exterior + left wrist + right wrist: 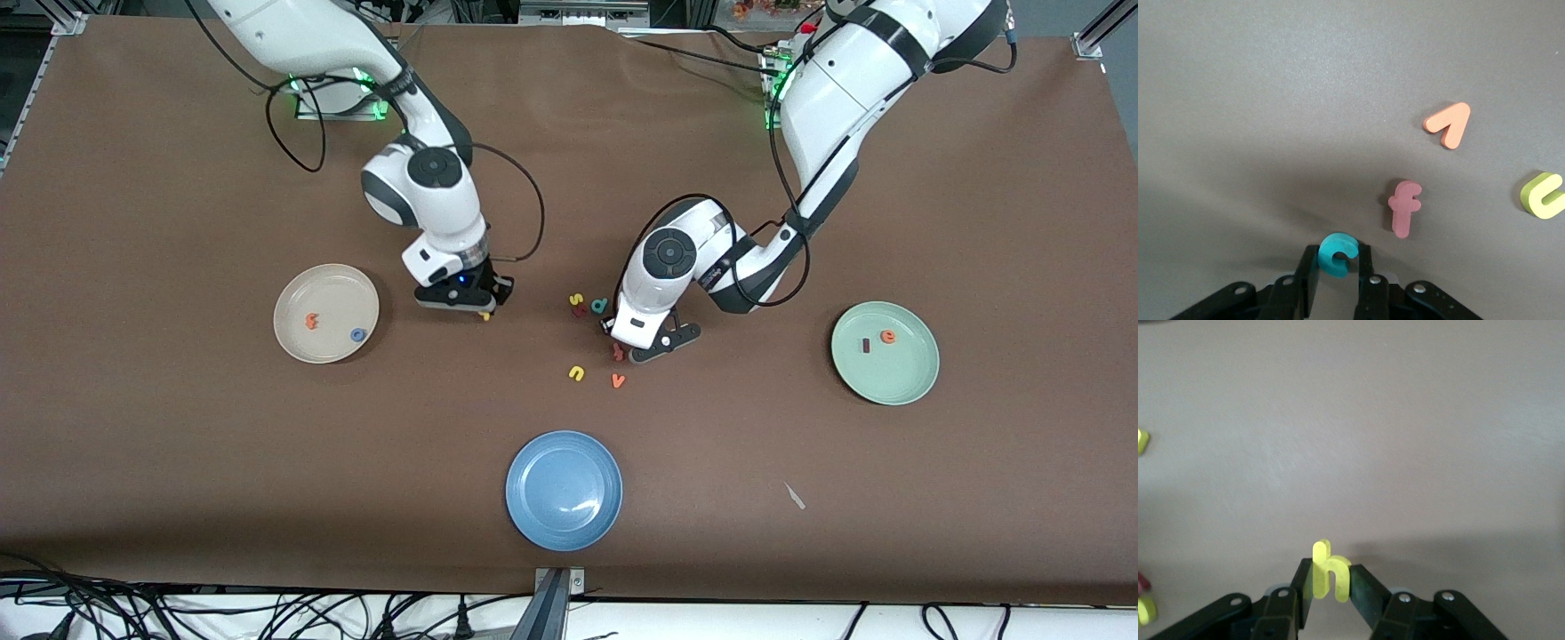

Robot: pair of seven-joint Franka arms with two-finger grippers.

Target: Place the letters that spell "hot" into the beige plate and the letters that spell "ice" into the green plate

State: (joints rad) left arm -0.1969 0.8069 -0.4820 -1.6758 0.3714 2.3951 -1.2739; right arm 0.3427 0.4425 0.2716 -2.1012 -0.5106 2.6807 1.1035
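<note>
My right gripper point(483, 311) point(1331, 577) is shut on the yellow h point(1330, 577), just above the table beside the beige plate point(293, 338). The orange t point(312, 321) and the blue o point(357, 335) lie in that plate. At the loose letters in mid-table, my left gripper point(625, 349) point(1337, 257) is down low, its fingers pressed on both sides of the teal c point(1337, 253). The front view hides the c under the hand. In the green plate point(898, 382) lie the maroon i point(865, 346) and the orange e point(887, 336).
A pink f point(1405, 207), orange v point(1449, 123) and yellow u point(1543, 195) lie close to the left gripper. A yellow s point(576, 299) and teal d point(599, 305) lie just farther from the camera. A blue plate point(564, 490) sits nearest the camera.
</note>
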